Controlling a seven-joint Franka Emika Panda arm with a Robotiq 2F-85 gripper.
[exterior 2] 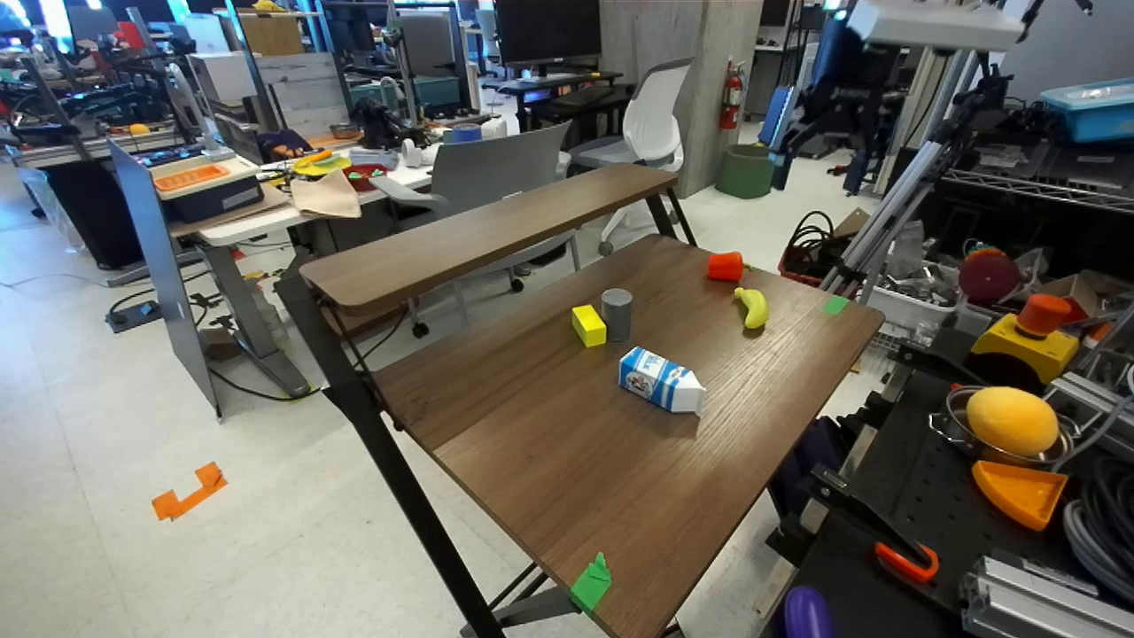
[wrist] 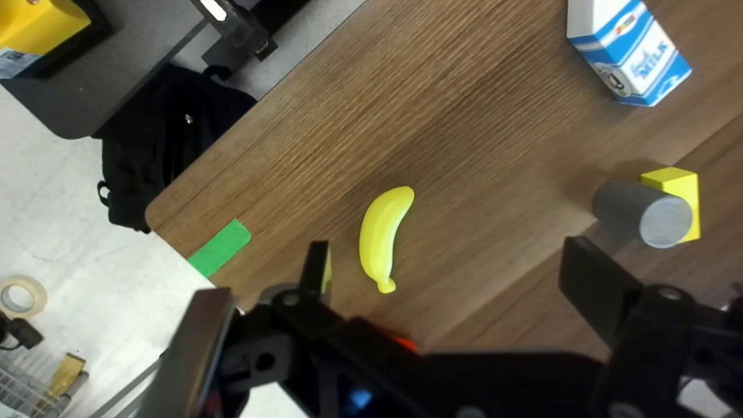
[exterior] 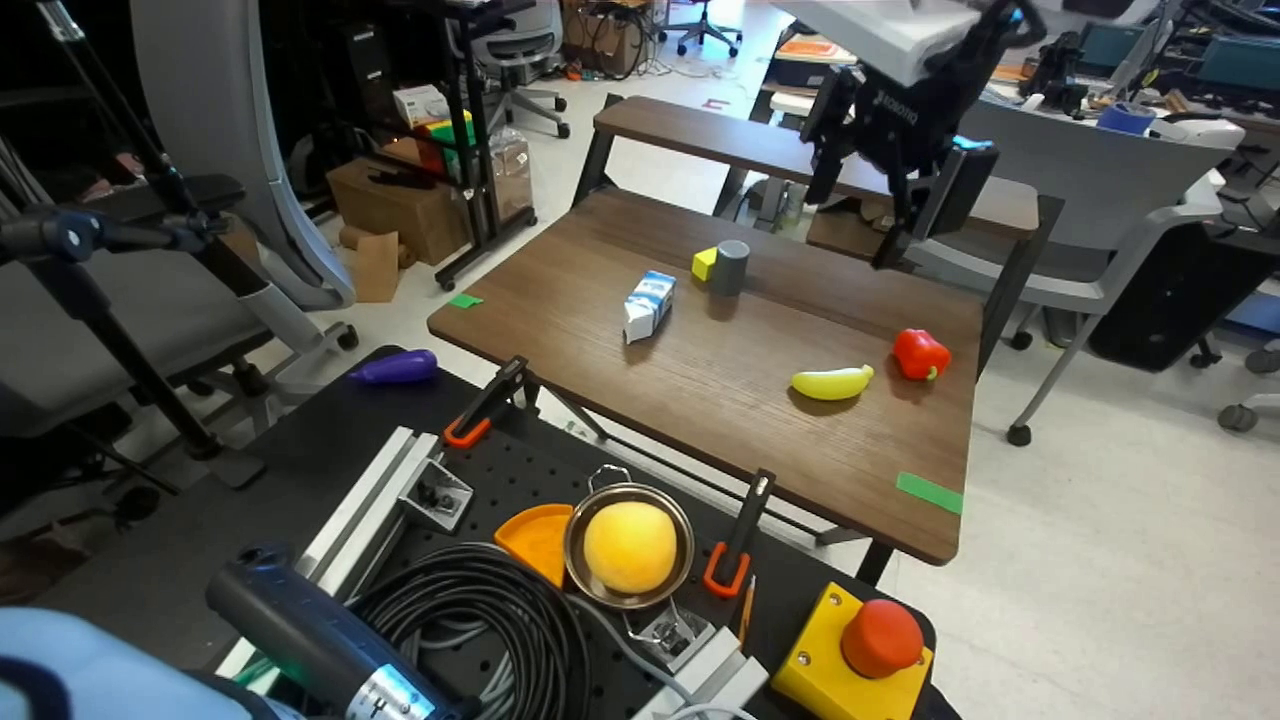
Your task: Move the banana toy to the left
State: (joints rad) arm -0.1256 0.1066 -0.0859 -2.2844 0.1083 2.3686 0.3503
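The banana toy is yellow and curved and lies flat on the brown wooden table. It shows in both exterior views [exterior: 832,383] [exterior 2: 753,307] and in the wrist view [wrist: 383,235]. In an exterior view it lies just left of a red pepper toy [exterior: 920,355]. My gripper [exterior: 868,220] is open and empty, high above the table; it also shows in an exterior view [exterior 2: 817,175]. In the wrist view the gripper's jaws [wrist: 447,249] are wide apart, and the banana appears beyond them, nearer the left finger. There the pepper is mostly hidden behind the gripper.
A milk carton [exterior: 650,305], a grey cylinder [exterior: 730,267] and a yellow block [exterior: 704,264] stand or lie elsewhere on the table [exterior: 560,290]. A raised shelf [exterior: 700,130] runs along one long side. Clamps [exterior: 740,535] and a pegboard bench adjoin the opposite side.
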